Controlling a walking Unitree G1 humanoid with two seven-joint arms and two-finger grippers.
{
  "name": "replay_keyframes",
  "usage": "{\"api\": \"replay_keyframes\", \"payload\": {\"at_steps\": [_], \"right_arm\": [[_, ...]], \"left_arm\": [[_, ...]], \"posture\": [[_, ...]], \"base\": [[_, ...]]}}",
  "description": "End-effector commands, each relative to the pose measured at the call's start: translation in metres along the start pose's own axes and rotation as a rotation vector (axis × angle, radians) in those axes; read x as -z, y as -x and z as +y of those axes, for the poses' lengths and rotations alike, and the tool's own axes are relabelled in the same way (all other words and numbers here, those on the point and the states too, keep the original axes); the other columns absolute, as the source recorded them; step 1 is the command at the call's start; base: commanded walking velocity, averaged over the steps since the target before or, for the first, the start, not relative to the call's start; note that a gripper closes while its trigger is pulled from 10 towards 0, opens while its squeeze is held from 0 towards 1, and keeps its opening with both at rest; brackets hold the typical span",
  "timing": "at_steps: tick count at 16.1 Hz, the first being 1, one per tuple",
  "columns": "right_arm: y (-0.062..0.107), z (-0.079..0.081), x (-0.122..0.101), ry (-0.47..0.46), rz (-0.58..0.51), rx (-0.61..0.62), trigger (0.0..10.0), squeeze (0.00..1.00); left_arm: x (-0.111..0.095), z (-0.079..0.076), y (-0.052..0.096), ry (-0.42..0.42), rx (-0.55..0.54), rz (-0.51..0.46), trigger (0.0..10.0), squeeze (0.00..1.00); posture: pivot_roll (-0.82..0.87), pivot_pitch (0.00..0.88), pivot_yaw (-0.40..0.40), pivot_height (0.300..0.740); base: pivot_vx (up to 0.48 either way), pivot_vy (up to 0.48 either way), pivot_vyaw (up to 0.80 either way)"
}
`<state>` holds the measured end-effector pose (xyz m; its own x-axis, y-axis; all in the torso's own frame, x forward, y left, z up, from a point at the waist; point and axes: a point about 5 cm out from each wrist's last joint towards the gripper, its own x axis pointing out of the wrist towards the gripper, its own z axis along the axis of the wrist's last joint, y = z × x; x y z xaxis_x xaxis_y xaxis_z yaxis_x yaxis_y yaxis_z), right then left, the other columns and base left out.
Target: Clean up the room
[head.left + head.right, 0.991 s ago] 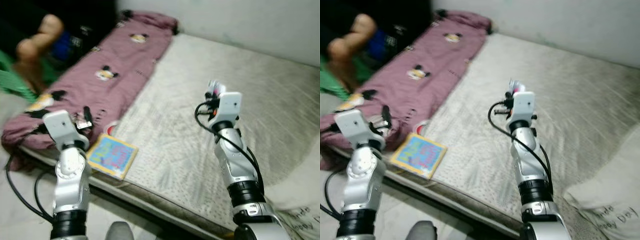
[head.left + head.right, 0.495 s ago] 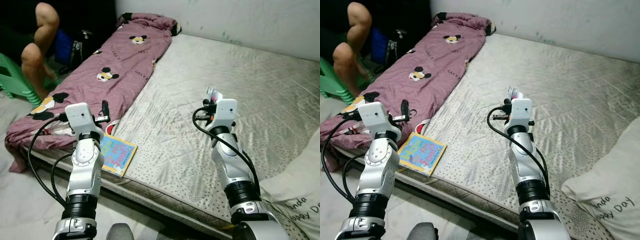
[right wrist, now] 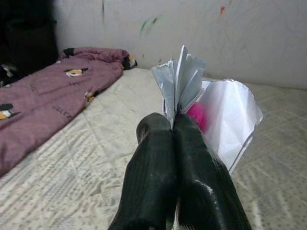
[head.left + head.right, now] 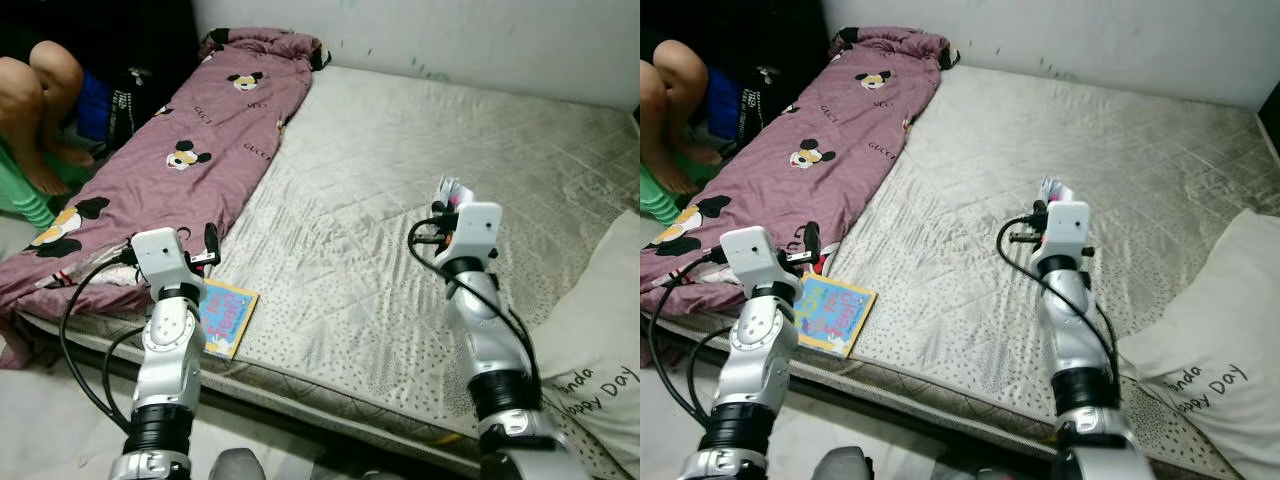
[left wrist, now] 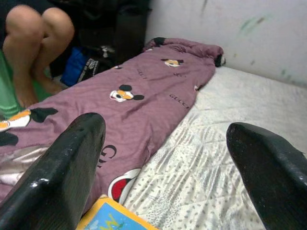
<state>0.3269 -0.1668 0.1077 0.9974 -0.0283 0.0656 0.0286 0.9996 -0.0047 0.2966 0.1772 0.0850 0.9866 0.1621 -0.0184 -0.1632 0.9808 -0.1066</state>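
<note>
Right claw (image 3: 173, 125) is clenched on a crinkled silvery-white wrapper (image 3: 225, 117) with something pink inside, held above the bare mattress (image 4: 380, 190). Left claw (image 5: 168, 167) hangs released, fingers wide apart, over the mattress edge near a colourful book (image 4: 833, 313) and the purple blanket (image 4: 180, 150). A white pillow (image 4: 1205, 370) lies beside the right arm.

Crinkled glossy wrapper (image 3: 225, 115), quilted cloth mattress (image 4: 400, 200)

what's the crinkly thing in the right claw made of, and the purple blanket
The crumpled silvery-white wrapper pinched in the right claw looks like thin glossy plastic film: opaque, creased, with something pink inside. The purple cartoon-mouse blanket looks like soft matte woven fabric, lying in loose folds.
</note>
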Motion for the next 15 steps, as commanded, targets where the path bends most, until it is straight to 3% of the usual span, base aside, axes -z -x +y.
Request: {"api": "replay_keyframes", "payload": {"at_steps": [1, 3, 6, 10, 15], "right_arm": [[0.002, -0.001, -0.007, -0.014, -0.019, 0.018, 10.0, 0.0], [0.006, -0.002, -0.015, -0.055, -0.034, 0.063, 10.0, 0.0], [0.014, 0.005, -0.02, -0.069, -0.038, 0.019, 10.0, 0.0], [0.013, 0.012, -0.029, -0.073, -0.03, -0.023, 10.0, 0.0], [0.01, 0.014, -0.034, -0.069, -0.017, -0.049, 10.0, 0.0]], "left_arm": [[-0.008, -0.007, 0.001, -0.013, 0.048, -0.017, 10.0, 0.0], [-0.017, -0.01, 0.003, -0.011, 0.093, -0.021, 10.0, 0.0], [-0.029, -0.006, 0.002, 0.034, 0.07, -0.032, 10.0, 0.0], [-0.037, -0.012, 0.006, 0.037, 0.108, -0.04, 10.0, 0.0], [-0.041, -0.012, 0.004, 0.049, 0.11, -0.036, 10.0, 0.0]], "posture": [[-0.11, 0.0, 0.083, 0.74], [-0.11, 0.0, 0.087, 0.74], [-0.09, 0.0, 0.061, 0.74], [-0.07, 0.0, 0.022, 0.74], [-0.07, 0.0, 0.005, 0.74]], "base": [[0.0, 0.0, -0.8], [0.0, 0.0, -0.8], [0.0, 0.0, -0.8], [0.0, 0.0, -0.31], [0.0, 0.0, -0.8]]}}
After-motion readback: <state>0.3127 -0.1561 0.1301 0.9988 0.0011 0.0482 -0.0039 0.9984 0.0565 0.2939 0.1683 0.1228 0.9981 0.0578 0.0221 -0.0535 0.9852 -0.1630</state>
